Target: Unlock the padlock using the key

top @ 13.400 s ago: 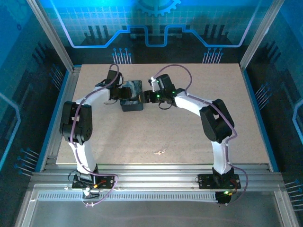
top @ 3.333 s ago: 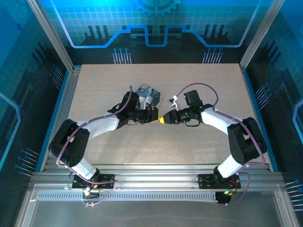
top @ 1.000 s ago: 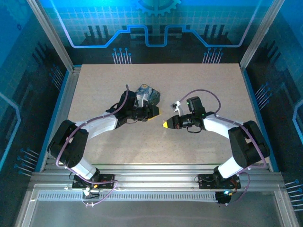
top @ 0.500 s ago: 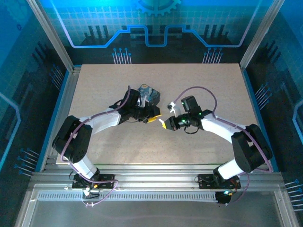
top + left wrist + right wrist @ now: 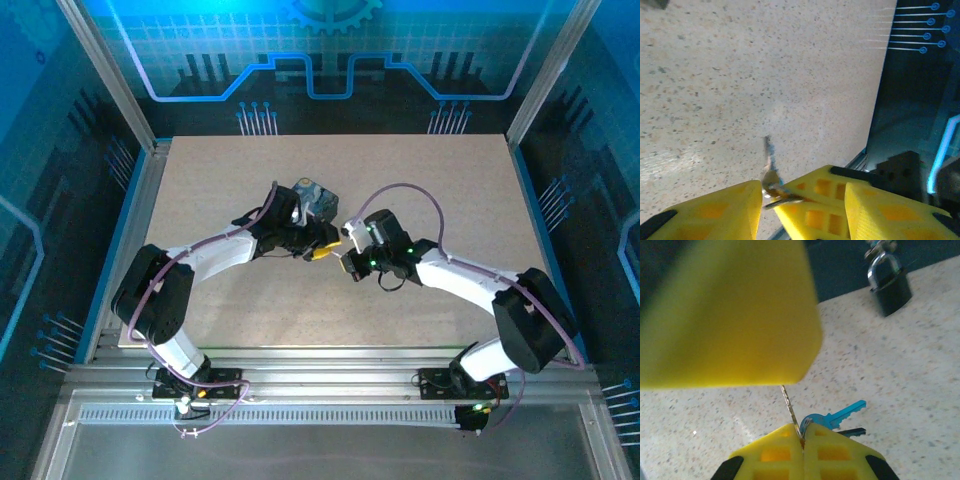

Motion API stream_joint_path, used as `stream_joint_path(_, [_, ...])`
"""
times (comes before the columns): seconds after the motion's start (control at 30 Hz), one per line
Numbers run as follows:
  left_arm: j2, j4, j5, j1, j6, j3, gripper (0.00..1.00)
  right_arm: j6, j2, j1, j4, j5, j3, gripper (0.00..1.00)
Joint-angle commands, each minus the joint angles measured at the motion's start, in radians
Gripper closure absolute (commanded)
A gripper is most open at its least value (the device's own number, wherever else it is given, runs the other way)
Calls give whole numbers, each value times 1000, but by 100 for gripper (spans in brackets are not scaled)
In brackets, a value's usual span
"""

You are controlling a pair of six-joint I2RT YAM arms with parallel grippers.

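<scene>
Key approach: your right end effector (image 5: 802, 434) pinches thin pale metal key (image 5: 789, 405); left end effector (image 5: 802, 192) half-open, empty. Next, align with small black padlock (image 5: 890, 290).

Left claw (image 5: 319, 252) just ahead of right claw (image 5: 346, 265); bare tabletop (image 5: 440, 180) around

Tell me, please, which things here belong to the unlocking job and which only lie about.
For the job:
- padlock, upright, shackle looks closed
- key, pinched in the shut right gripper
- dark blue tin, the padlock hangs on its clasp

Lying about:
- blue key, beside the held key
</scene>
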Motion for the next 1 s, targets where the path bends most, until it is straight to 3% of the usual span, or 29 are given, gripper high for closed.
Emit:
stream_joint_path(0.0, [-30,-87,-52,17,-40,1,53,-17,-64,6,102,91,-31,100])
stream_joint_path(0.17, [-32,-33,-19,24,-94,-17,53,-21,-87,20,161,102,-67,100])
stream_joint_path(0.57, [-29,45,-5,25,-185,-43,55,-66,-20,118,262,258,-82,100])
stream_joint_path(0.8, [-31,34,-19,26,-184,-43,79,-64,-29,138,326,313,-103,100])
stream_joint_path(0.97, [-26,35,-18,26,-184,-40,85,-71,-30,148,336,329,-109,100])
